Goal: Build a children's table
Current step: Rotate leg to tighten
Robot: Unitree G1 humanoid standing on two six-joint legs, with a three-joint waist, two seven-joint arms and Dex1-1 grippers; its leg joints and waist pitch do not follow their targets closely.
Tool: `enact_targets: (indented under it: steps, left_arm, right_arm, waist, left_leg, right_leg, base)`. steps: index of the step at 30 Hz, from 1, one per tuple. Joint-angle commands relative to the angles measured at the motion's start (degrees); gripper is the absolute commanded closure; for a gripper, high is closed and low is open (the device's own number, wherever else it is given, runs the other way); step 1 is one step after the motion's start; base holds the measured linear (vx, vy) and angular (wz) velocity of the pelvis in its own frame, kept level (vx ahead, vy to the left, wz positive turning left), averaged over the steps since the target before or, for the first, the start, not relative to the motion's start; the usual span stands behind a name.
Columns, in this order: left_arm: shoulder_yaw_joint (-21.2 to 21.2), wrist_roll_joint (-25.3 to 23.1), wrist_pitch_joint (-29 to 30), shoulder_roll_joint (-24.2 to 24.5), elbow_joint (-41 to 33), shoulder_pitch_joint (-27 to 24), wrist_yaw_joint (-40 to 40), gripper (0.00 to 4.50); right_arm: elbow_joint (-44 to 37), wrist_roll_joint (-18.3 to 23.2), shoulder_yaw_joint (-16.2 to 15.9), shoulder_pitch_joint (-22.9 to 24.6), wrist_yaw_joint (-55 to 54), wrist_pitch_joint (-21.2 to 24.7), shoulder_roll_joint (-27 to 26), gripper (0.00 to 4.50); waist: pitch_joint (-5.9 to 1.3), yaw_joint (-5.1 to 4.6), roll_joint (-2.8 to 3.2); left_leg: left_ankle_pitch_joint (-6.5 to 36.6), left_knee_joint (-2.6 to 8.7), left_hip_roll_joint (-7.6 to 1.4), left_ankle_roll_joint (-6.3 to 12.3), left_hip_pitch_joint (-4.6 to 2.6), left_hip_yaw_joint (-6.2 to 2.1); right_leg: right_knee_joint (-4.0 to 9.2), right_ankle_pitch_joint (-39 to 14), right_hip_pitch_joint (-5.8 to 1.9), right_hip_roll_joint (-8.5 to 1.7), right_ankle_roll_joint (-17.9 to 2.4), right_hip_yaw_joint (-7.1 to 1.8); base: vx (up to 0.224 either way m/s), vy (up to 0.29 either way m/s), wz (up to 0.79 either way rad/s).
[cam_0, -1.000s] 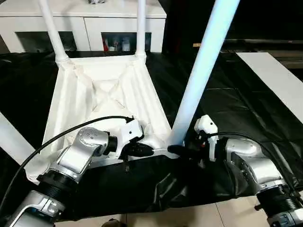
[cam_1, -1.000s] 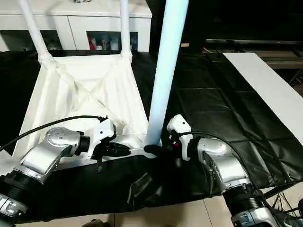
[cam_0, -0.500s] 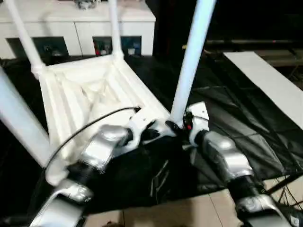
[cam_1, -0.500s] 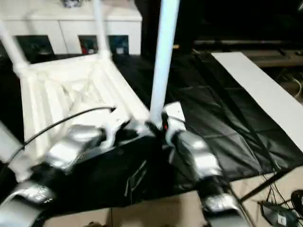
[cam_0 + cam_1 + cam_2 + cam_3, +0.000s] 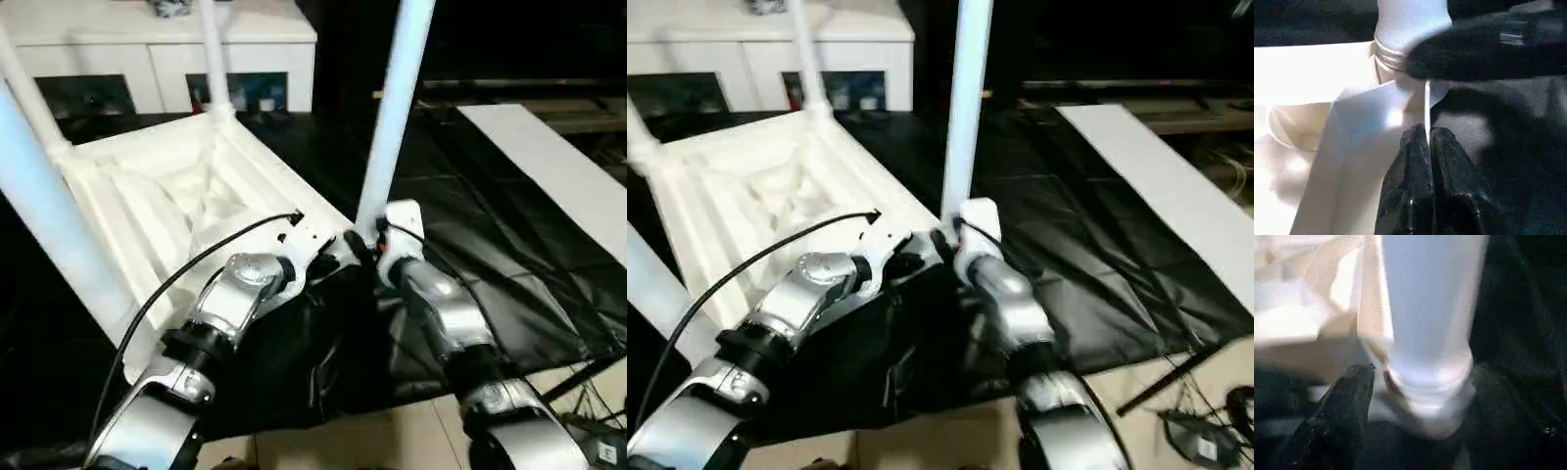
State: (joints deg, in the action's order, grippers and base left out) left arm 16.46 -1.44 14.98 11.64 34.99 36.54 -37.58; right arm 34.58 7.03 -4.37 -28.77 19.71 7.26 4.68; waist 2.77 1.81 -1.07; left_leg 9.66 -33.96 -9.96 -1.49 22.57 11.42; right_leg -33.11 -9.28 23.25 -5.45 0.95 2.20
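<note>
While the tabletop (image 5: 176,196) lies upside down on the black-covered surface (image 5: 509,245), the near-corner leg (image 5: 392,108) stands upright between both tools: the right tool (image 5: 1415,396) straddles its base, fingers wide, while the left tool (image 5: 1427,142) pinches the tabletop's rim just beside that corner socket.

Looks like a home living room: a white cabinet (image 5: 157,44) with glass-fronted compartments at eleven o'clock, black sheeting (image 5: 490,255) spread over a table on a tiled floor (image 5: 372,436).

forearms (image 5: 235,294): silver | wrist housings (image 5: 400,220): white | cable (image 5: 186,274): black | fingers (image 5: 1425,191): black
</note>
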Motion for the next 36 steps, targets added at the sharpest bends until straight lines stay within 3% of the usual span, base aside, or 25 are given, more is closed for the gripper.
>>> enact_targets:
  steps: [1,3,5,8,9,11,15,25,29,30,31,36]
  left_arm:
    - [0.1,-0.2,-2.6,0.7,-2.1,-0.5,-2.3,4.50]
    - [0.7,0.4,-5.5,2.4,-3.0,-1.8,-6.8,4.50]
    - [1.6,1.3,-6.7,3.8,-4.2,-2.8,-11.1,4.50]
    - [3.8,3.0,-10.6,6.8,-6.5,-4.4,-20.2,4.50]
    - [4.0,3.6,-10.5,7.3,-7.0,-4.7,-21.9,4.50]
    - [4.6,4.2,-9.8,8.3,-8.2,-5.2,-24.4,4.50]
    - [4.6,5.4,-8.7,10.2,-11.6,-6.8,-28.3,4.50]
    - [4.0,8.1,-5.2,14.3,-18.8,-10.9,-33.6,4.50]
    - [2.5,5.6,-8.7,15.0,-18.8,-11.2,-29.6,4.50]
    - [1.6,6.1,-7.6,14.7,-19.0,-11.0,-28.7,4.23]
    - [1.0,6.6,-6.5,14.6,-19.4,-11.0,-28.2,3.95]
    - [-3.2,12.1,0.4,14.1,-27.4,-14.2,-27.1,3.60]
  right_arm:
    - [-3.4,1.6,-0.4,1.4,4.4,1.1,1.6,0.81]
    - [-9.4,2.5,-1.7,5.3,11.3,2.3,6.6,0.76]
    - [-14.3,3.6,-2.4,8.6,17.1,2.8,10.6,0.76]
    - [-22.6,7.0,-2.2,14.2,26.2,4.6,17.3,0.76]
    - [-23.3,7.1,-2.1,14.9,26.8,4.6,18.2,0.76]
    - [-23.7,7.3,-1.5,15.8,27.4,4.9,19.0,0.76]
    - [-22.3,6.1,0.5,17.1,24.7,4.2,20.2,0.76]
    - [-24.5,6.0,1.2,18.9,22.4,4.5,19.1,0.76]
    - [-25.6,6.8,1.3,19.3,22.2,4.7,18.7,0.76]
    - [-25.9,7.1,1.5,19.3,22.0,4.8,18.6,0.74]
    - [-26.3,7.3,1.6,19.4,21.8,5.0,18.5,0.74]
    - [-29.5,8.2,3.0,21.1,20.6,5.8,18.1,0.74]
  waist:
    - [-3.55,0.02,0.27]
    - [-3.52,0.20,0.68]
    - [-3.45,0.76,0.36]
    - [-3.60,1.44,0.71]
    - [-3.56,1.65,0.71]
    - [-3.63,1.50,0.99]
    - [-3.57,1.46,0.97]
    - [-3.30,1.34,0.73]
    - [-3.32,1.34,0.85]
    - [-3.33,1.34,0.81]
    - [-3.33,1.41,1.14]
    - [-3.21,1.30,0.66]
  left_leg:
    - [22.8,5.32,-2.88,-1.57,-1.47,-1.83]
    - [22.5,5.21,-2.99,-1.55,-1.91,-1.63]
    - [21.6,5.08,-3.18,-0.42,-2.03,-1.35]
    - [18.5,4.91,-3.14,1.43,-1.63,-1.35]
    - [18.2,4.95,-3.37,1.65,-1.76,-1.27]
    - [17.4,4.97,-3.29,1.25,-1.77,-1.20]
    - [18.4,5.05,-3.33,0.22,-1.88,-1.17]
    - [20.1,5.22,-3.31,-0.47,-1.95,-1.23]
    - [20.1,5.26,-3.29,-0.79,-1.95,-1.29]
    - [20.1,5.26,-3.27,-0.81,-1.90,-1.27]
    - [20.1,5.29,-3.25,-0.97,-1.98,-1.31]
    - [20.2,5.25,-3.34,-0.74,-1.80,-1.26]
  right_leg:
    - [4.16,-19.9,-1.48,-2.72,-8.8,-1.56]
    - [4.22,-18.2,-1.22,-2.53,-9.9,-1.65]
    - [4.06,-16.4,-1.34,-2.51,-10.2,-1.81]
    - [3.80,-14.6,-2.00,-2.64,-10.6,-1.83]
    - [3.73,-14.0,-1.88,-2.67,-10.7,-1.91]
    - [3.29,-12.3,-1.65,-2.49,-12.4,-1.75]
    - [3.24,-12.7,-1.70,-2.56,-13.2,-1.74]
    - [3.63,-18.0,-1.43,-2.69,-11.3,-1.86]
    - [3.55,-17.3,-1.45,-2.58,-10.9,-1.82]
    - [3.51,-17.2,-1.50,-2.60,-10.8,-1.83]
    - [3.46,-17.3,-1.48,-2.61,-10.6,-1.85]
    - [3.53,-18.5,-1.61,-2.72,-11.2,-1.83]
  base:
    - [0.000,0.000,0.00]
    - [0.000,0.000,0.00]
    - [0.000,0.000,0.00]
    - [0.000,0.000,0.00]
    - [0.000,0.000,0.00]
    - [0.000,0.000,0.00]
    - [0.000,0.000,0.00]
    - [0.000,0.000,0.00]
    - [0.000,0.000,0.00]
    - [0.000,0.000,0.00]
    - [0.000,0.000,0.00]
    - [0.000,0.000,0.00]
